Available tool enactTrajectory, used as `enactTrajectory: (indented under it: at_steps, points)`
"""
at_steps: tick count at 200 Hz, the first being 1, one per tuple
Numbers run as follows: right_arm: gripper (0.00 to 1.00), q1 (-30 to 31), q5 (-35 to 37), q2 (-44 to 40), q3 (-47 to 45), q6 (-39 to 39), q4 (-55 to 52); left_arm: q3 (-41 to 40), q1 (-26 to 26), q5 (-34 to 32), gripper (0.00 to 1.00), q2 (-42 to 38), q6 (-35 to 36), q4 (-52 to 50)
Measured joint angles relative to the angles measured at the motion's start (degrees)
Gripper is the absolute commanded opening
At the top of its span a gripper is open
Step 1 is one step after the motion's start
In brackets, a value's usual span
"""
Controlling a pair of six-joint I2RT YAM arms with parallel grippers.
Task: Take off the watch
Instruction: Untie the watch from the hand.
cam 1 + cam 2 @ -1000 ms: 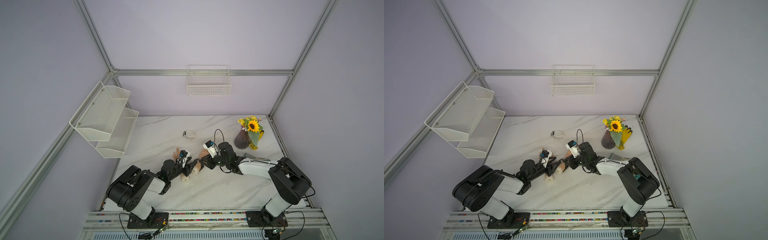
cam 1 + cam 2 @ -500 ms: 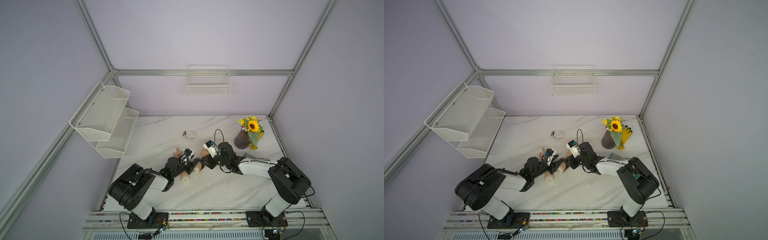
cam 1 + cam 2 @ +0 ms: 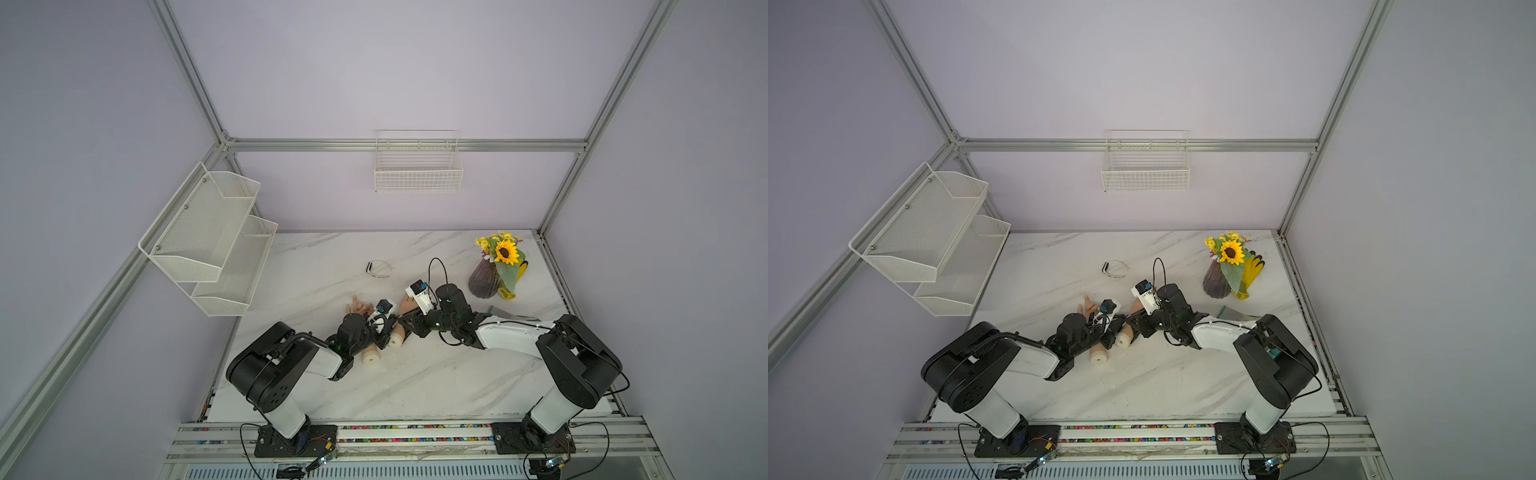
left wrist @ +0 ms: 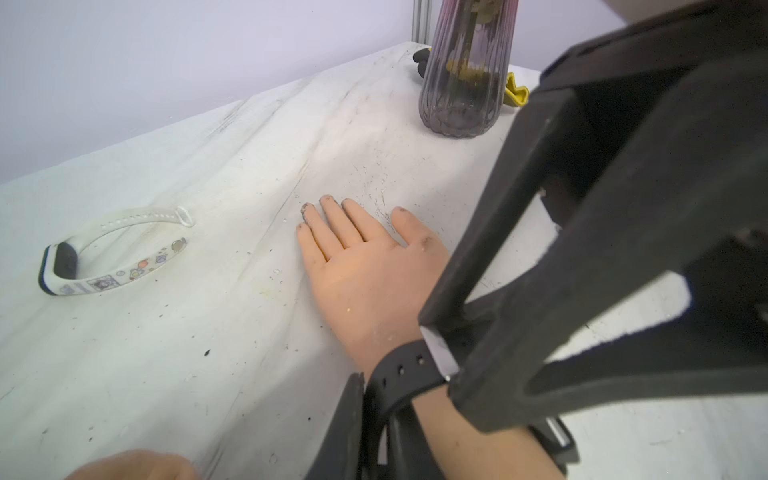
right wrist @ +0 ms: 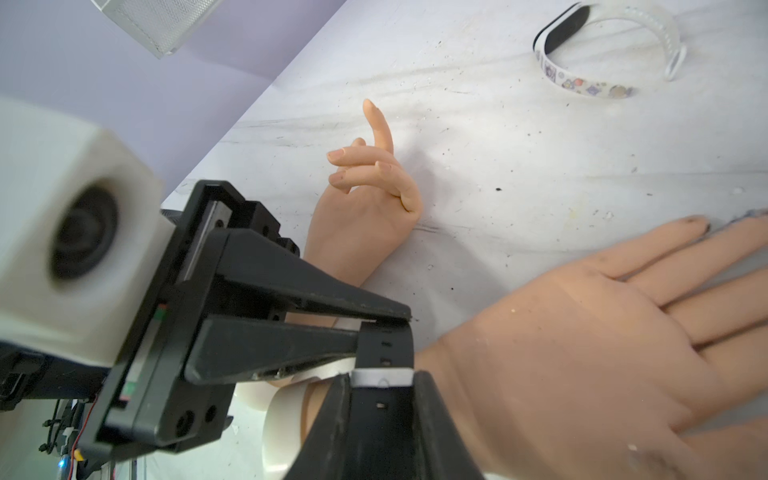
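The black watch rings the wrist of the flat mannequin hand, strap crosswise to the forearm; left gripper fingers pinch shut on its loose tail, right gripper clamps the buckle just beside

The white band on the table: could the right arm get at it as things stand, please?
Probably not yet. The way to the band looks free, but the right pincer is clamped on the black watch worn by the dummy hand and must let go first.
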Motion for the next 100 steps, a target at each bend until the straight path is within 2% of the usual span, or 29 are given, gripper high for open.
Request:
enactTrajectory:
  at_steps: [44,100]
  points:
    - [0.18,0.55,2.29,-0.63,-1.36,1.49,1.92,0.0,-0.94,-2.71,0.0,-0.63,-0.33,-1.03]
    - [0.18,0.79,7.56,-6.29,-7.13,4.81,4.92,0.02,-2.27,-8.24,0.0,-1.03,-3.82,-1.88]
